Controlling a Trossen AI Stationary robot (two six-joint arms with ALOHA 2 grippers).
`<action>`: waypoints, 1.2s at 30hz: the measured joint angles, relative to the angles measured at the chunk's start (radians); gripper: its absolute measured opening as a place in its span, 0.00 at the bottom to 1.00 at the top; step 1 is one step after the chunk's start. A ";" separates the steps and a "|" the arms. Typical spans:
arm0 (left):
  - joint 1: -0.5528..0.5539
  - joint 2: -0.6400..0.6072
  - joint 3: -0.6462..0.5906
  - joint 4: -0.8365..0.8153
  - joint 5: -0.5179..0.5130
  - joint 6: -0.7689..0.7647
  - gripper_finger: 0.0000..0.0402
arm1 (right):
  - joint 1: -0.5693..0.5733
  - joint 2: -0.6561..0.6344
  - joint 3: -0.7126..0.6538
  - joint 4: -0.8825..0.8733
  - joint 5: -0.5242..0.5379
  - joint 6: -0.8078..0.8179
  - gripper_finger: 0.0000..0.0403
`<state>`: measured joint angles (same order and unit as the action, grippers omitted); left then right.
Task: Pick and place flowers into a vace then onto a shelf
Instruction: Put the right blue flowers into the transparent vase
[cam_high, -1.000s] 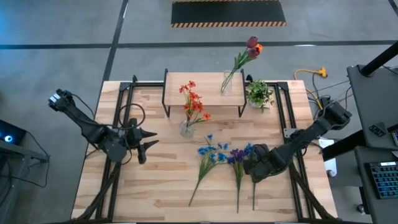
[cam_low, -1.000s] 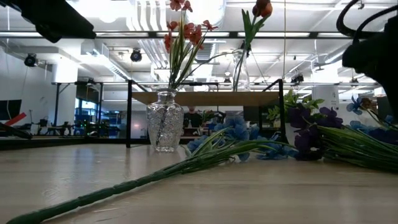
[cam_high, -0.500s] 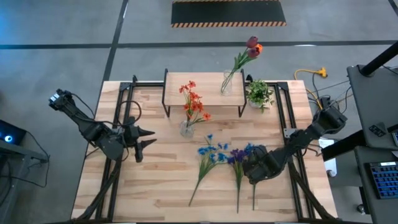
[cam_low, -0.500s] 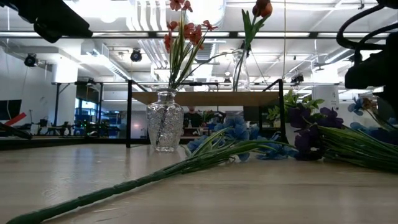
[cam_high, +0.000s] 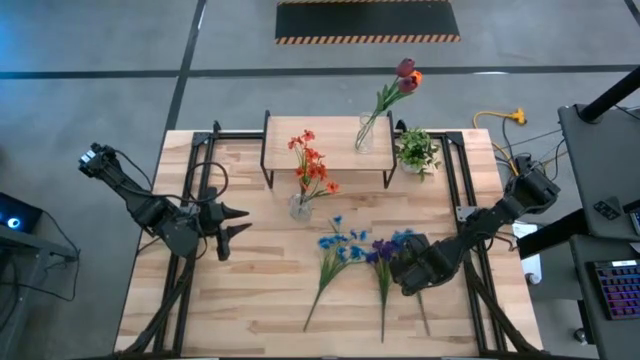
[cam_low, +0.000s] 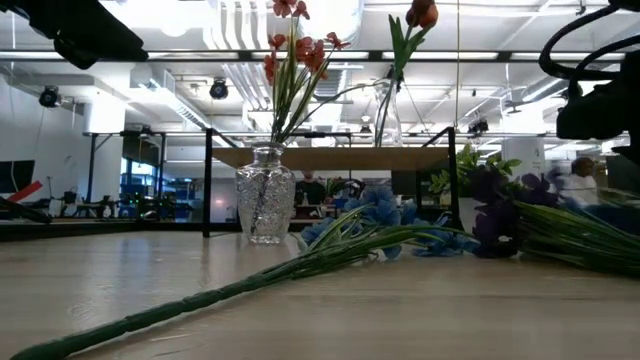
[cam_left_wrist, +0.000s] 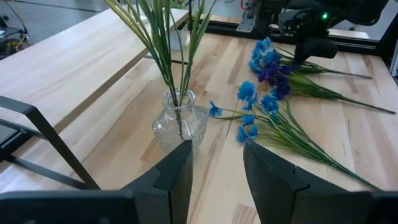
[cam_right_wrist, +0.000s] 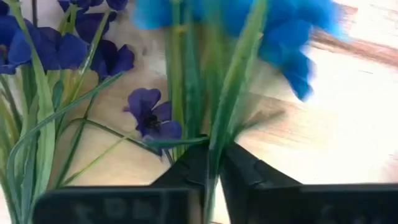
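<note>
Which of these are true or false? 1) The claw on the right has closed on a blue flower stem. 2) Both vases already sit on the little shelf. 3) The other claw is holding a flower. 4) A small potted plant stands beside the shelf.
1) True: the right gripper is shut on the blue flower stem, among the purple flowers lying on the table.
2) False: only the vase with the dark red tulips stands on the shelf; the vase with the orange-red flowers stands on the table in front of it.
3) False: the left gripper is open and holds nothing.
4) True: the potted plant stands by the shelf's end nearer the right arm.
</note>
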<state>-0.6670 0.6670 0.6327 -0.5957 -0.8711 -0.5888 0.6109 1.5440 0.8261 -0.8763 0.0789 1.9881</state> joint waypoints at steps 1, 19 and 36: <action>0.000 0.000 0.000 0.001 0.000 0.000 0.31 | 0.000 -0.006 0.000 -0.001 0.004 -0.004 0.04; 0.000 0.000 0.000 0.004 -0.052 -0.004 0.31 | 0.052 -0.292 0.004 -0.030 0.136 -0.080 0.02; 0.007 0.004 0.001 0.036 -0.162 -0.008 0.31 | 0.068 -0.367 0.256 -0.619 0.332 -0.031 0.02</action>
<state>-0.6604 0.6709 0.6338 -0.5595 -1.0331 -0.5972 0.6784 1.1774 1.0820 -1.4950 0.4112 1.9570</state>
